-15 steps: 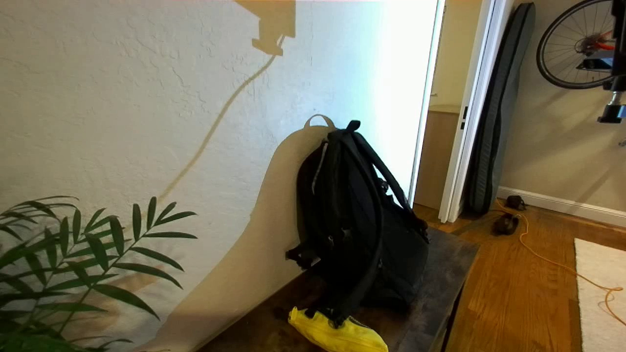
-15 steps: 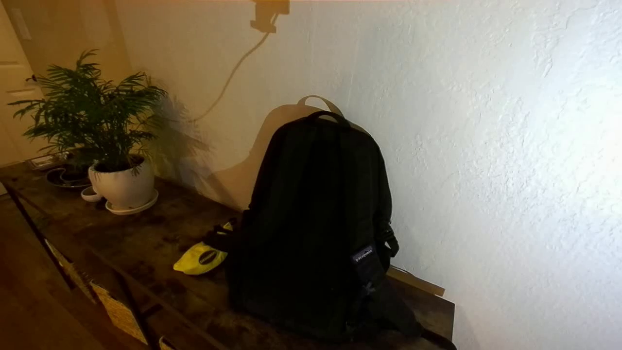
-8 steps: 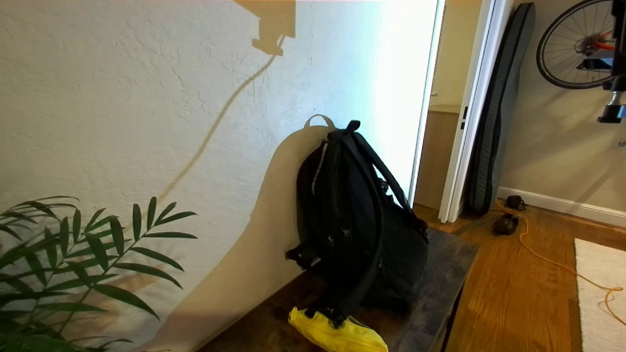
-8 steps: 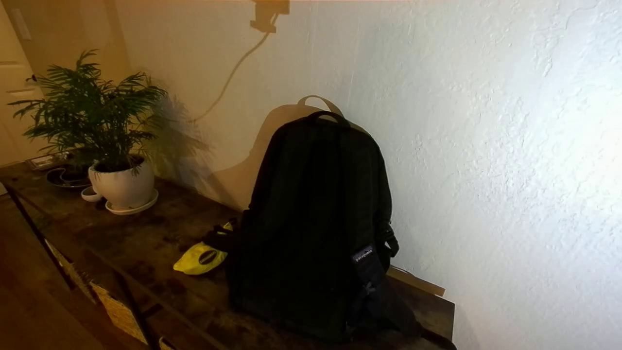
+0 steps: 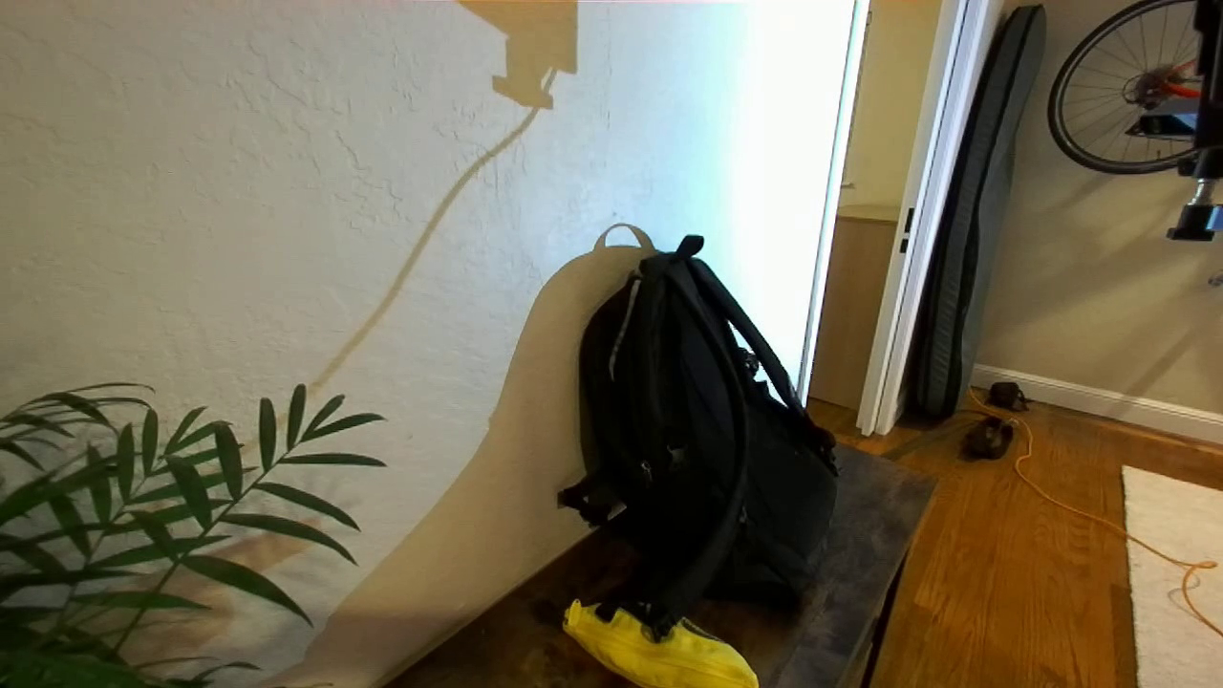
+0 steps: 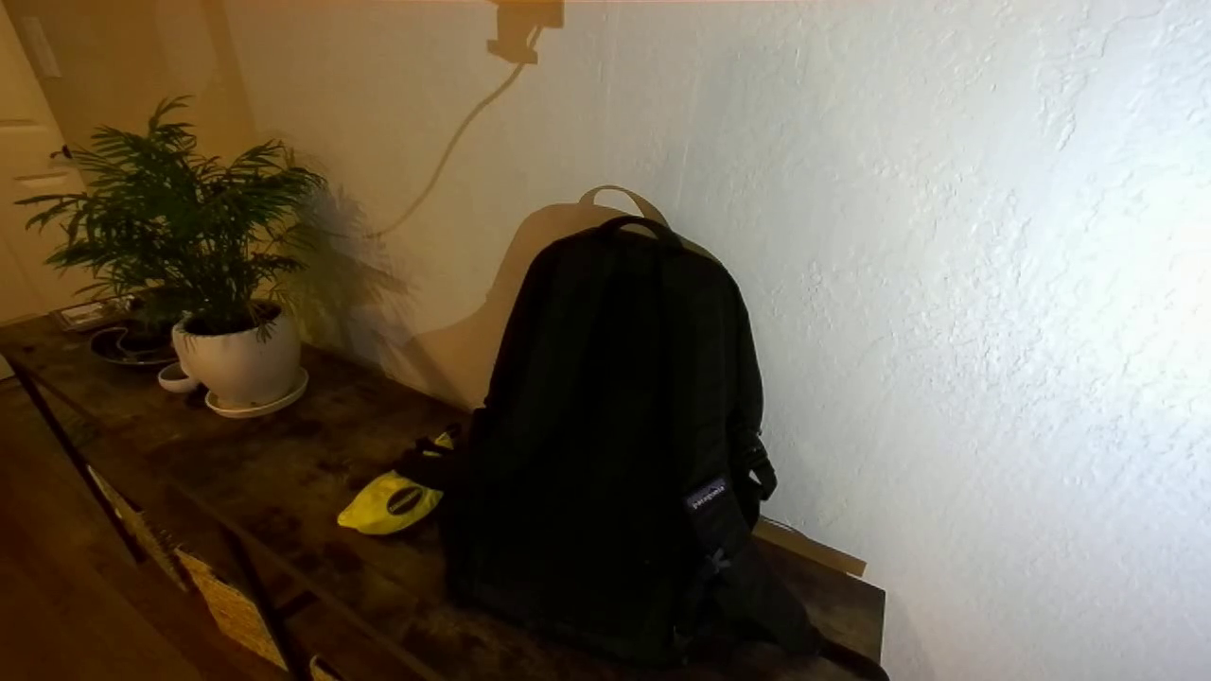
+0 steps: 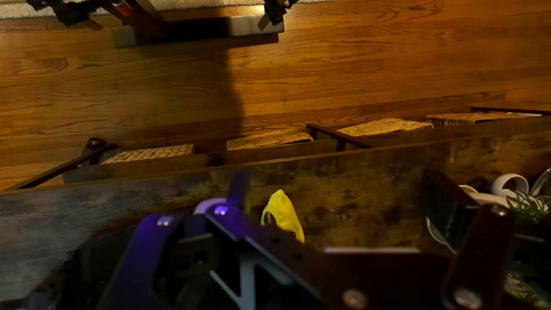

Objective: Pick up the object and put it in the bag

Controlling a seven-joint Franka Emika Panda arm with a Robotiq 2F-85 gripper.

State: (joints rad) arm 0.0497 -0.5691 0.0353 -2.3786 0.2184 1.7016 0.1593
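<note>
The object, a bright yellow floppy pouch with a dark oval label, lies on the dark wooden top; I see the object in all views. Close behind it stands the bag, a black backpack, upright near the wall in both exterior views. One dark strap end of the bag rests on or against the yellow pouch. In the wrist view my gripper is spread wide above the furniture, nothing held. The pouch shows between its fingers, nearer the left one, its lower part covered by the gripper's body.
A leafy plant in a white pot stands on the same wooden top, farther along. The textured wall runs directly behind the bag. Woven baskets sit below the top's edge, beside the wooden floor.
</note>
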